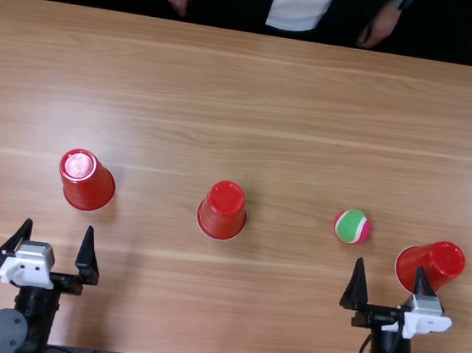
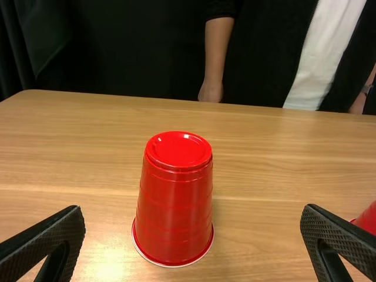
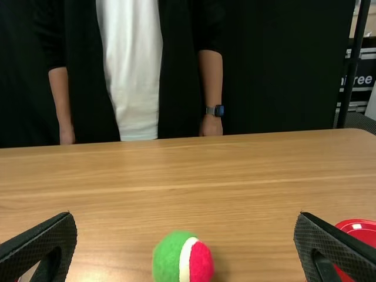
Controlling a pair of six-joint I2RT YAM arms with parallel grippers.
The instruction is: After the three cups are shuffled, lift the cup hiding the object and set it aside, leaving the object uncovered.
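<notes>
red plastic left cup [image 1: 87,180], middle cup [image 1: 223,210], right cup [image 1: 430,265] beside uncovered green-pink ball [image 1: 352,226]; left tool [image 1: 57,230] wide, right tool [image 1: 390,275] wide.

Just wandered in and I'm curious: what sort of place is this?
Likely a robotics lab: the black left gripper and right gripper sit at a light brown wooden table with red plastic cups and a green-and-pink ball.
</notes>
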